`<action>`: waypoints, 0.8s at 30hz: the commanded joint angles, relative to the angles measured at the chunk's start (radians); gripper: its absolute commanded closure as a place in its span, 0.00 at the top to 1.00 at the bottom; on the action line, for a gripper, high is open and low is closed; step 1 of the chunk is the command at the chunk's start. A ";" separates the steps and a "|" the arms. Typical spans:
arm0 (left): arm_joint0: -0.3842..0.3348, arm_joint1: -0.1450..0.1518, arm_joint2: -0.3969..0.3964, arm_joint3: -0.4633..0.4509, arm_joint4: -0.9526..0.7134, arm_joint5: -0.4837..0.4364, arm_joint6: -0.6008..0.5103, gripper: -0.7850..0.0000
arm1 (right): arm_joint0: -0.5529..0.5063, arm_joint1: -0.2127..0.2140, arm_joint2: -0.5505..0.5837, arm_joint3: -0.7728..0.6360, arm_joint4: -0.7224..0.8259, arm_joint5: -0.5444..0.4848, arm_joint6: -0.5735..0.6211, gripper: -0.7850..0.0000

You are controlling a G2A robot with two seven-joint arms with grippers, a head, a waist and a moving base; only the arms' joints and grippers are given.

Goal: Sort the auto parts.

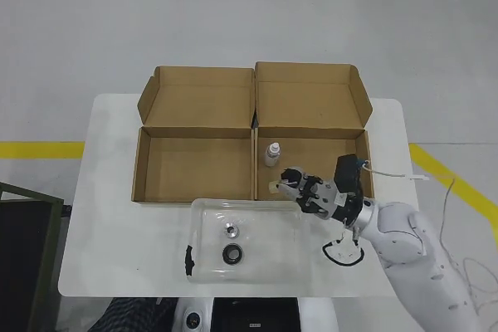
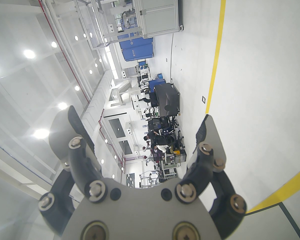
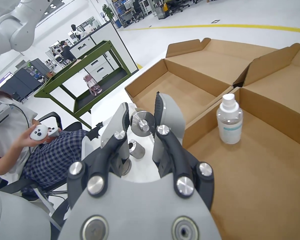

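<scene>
The right gripper (image 3: 141,108) is held over the near wall of the right cardboard box (image 1: 315,162), by the far right corner of the clear tray (image 1: 274,249). Its fingers are closed narrowly on a metal disc (image 3: 141,123) with a raised hub, which is kept above the right box. The left gripper (image 2: 140,116) is spread wide and turned toward the hall. A spray bottle (image 1: 272,153) is stood upright in the right box, near its left wall. A metal cylinder (image 1: 230,230) and a black ring (image 1: 231,254) are seen lying in the tray, close together.
</scene>
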 commanded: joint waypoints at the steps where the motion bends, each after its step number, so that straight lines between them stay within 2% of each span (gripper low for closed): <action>1: 0.000 0.000 0.000 0.000 0.000 0.000 0.000 1.00 | -0.001 0.001 0.013 -0.008 -0.039 0.024 -0.007 0.00; 10: 0.000 0.000 0.000 0.000 0.000 0.000 0.000 1.00 | -0.003 0.004 0.042 -0.038 -0.302 0.161 -0.039 0.00; 19: 0.000 0.000 0.000 0.000 0.000 0.000 0.000 1.00 | 0.050 -0.007 -0.034 -0.007 -0.568 0.323 -0.027 0.00; 24: 0.000 0.000 0.000 0.000 0.000 0.000 0.000 1.00 | 0.090 -0.018 -0.098 0.036 -0.656 0.384 0.002 0.00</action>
